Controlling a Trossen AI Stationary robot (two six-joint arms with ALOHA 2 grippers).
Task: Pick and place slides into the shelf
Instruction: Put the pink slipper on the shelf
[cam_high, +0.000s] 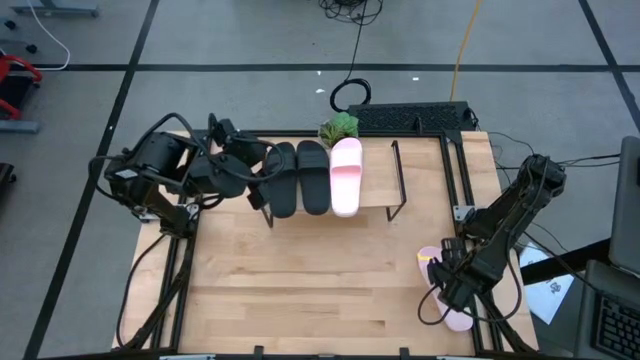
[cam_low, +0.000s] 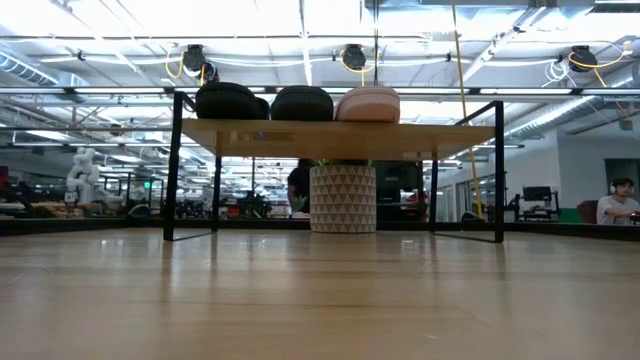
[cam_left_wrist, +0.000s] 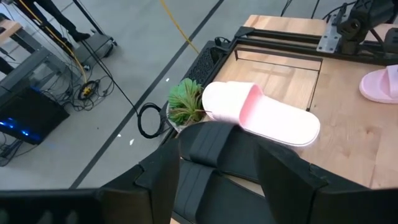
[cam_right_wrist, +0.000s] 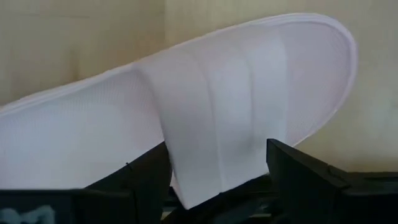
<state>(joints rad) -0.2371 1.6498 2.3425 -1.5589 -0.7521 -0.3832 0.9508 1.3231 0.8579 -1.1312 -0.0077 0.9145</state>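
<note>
Resting on the low wooden-plank shelf (cam_high: 375, 190) with black wire legs: two matte black slides (cam_high: 297, 176) and one pale pink slide (cam_high: 346, 175), side by side. Left claw (cam_high: 262, 180) open over the black pair. Right claw (cam_high: 447, 281) open, straddling the strap of the second pink slide (cam_right_wrist: 211, 143) at the desk (cam_high: 300, 290) edge.
</note>
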